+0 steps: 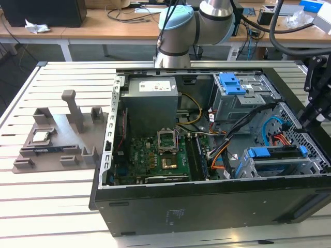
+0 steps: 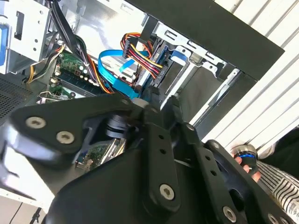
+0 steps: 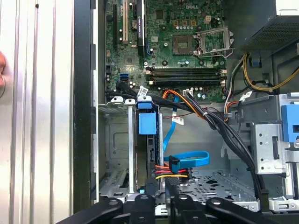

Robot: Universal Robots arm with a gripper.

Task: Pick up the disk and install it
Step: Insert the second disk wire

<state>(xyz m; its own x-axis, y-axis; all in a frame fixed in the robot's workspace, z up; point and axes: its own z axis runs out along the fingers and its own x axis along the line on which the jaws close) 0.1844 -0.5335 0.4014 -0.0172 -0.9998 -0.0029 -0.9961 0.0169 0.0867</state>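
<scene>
My gripper (image 1: 316,108) hangs over the corner of the open black metal computer case (image 1: 207,206) at the exterior view's right, directly above the grey sheet-metal drive cage (image 1: 248,168). The disk (image 1: 274,153) – a rectangular drive framed by a blue plastic carrier – sits slotted edge-on in that cage; in the first wrist view its blue carrier tab (image 3: 146,123) stands between the cage rails, with my gripper (image 3: 161,201) just at its other end. A flat blue data cable (image 3: 191,158) and a bundle of red, yellow and black power wires (image 3: 175,171) lie just beside the disk. The green motherboard (image 3: 182,42) lies beyond the cage. Finger state – spread or pressed together – cannot be told. The case rests on a white slatted table (image 1: 51,206).
</scene>
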